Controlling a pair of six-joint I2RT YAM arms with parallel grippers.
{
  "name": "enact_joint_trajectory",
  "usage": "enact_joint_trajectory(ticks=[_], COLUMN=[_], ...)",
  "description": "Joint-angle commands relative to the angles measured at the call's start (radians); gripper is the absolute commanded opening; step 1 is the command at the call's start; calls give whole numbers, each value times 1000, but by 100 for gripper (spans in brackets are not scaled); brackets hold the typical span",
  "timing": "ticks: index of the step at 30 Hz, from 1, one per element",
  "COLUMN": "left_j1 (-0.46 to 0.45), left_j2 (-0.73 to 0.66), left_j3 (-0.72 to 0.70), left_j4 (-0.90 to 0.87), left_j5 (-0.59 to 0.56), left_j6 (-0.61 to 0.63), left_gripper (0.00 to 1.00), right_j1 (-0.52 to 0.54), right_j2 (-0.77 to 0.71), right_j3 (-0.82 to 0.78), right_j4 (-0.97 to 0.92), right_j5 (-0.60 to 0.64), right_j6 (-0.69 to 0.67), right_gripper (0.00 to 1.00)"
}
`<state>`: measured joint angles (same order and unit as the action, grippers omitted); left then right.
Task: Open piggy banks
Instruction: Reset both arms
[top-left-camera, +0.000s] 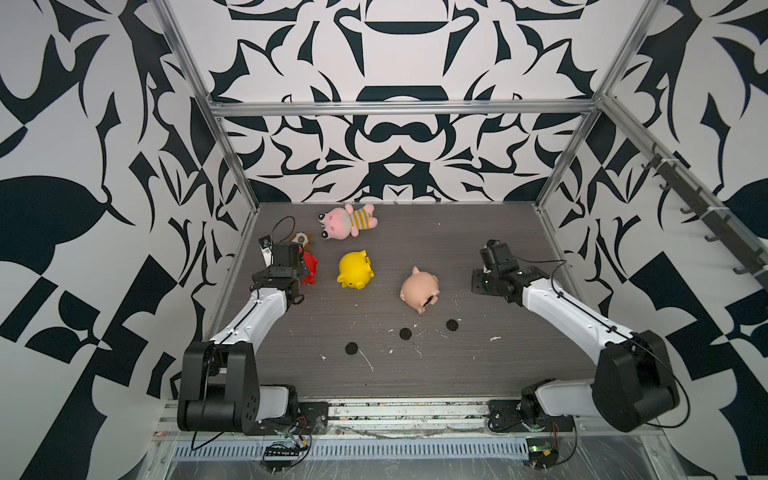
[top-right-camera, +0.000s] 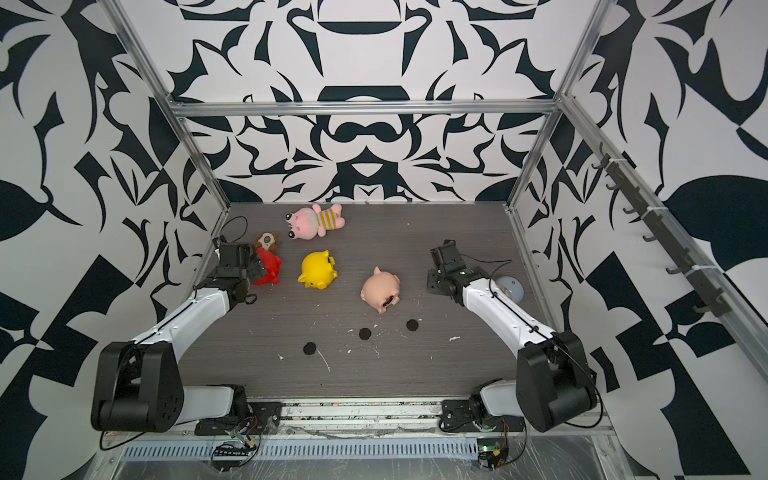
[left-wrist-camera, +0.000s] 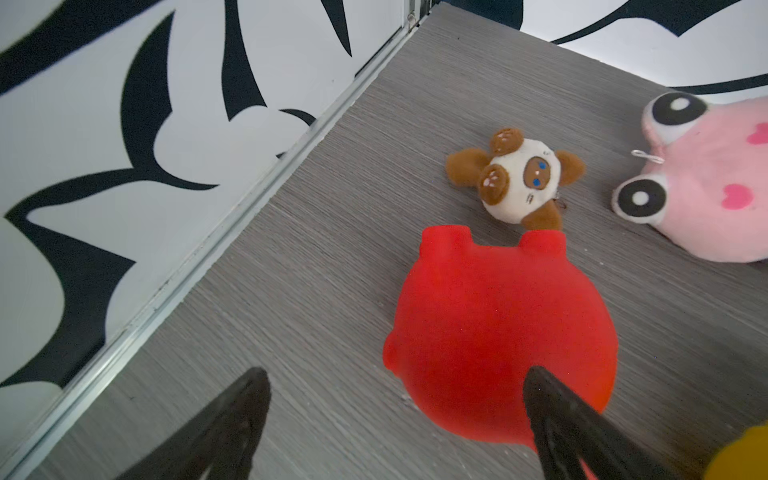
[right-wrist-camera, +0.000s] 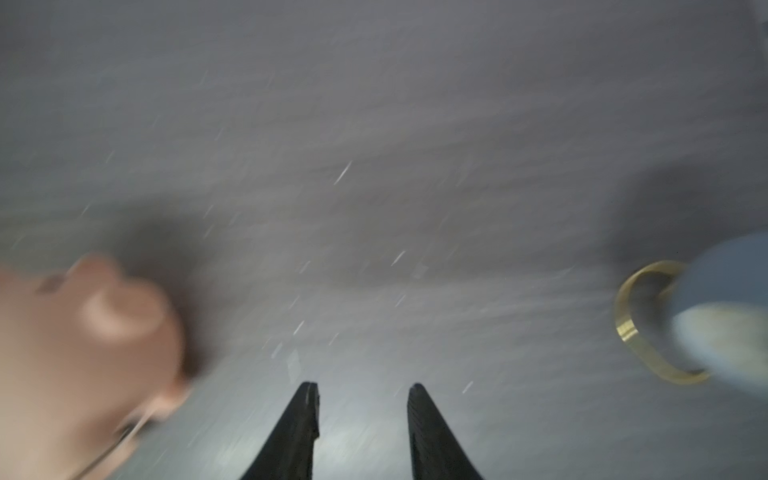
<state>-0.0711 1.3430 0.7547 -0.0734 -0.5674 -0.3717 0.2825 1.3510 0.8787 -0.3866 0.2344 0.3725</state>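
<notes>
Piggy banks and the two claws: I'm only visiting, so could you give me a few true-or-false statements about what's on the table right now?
1. Three round black plugs lie loose on the table. True.
2. The left gripper is clamped on the red piggy bank. False: its jaws stand wide open, gripping nothing.
3. The yellow piggy bank lies between the red one and the peach-pink piggy bank. True.
4. The right gripper holds the peach-pink piggy bank. False: nothing is between its parted jaws; that pig lies on the table.
5. The striped pink plush lies by the arms' bases. False: it lies at the table's far end.
</notes>
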Motion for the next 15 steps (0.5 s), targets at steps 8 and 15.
enact_joint_trajectory(ticks=[8,15], left_j1=[4,45], left_j2=[78,109], left_j3=[-170,-270], left_j4=[463,717], left_j5=[24,131], left_j6=[242,264], left_gripper=[99,99], right_j1=[-121,-169], right_j2=[104,149], right_j3=[-241,-484], right_j4=[669,1201], right_j5=[205,95], right_j6=[-293,-337], right_gripper=[38,38])
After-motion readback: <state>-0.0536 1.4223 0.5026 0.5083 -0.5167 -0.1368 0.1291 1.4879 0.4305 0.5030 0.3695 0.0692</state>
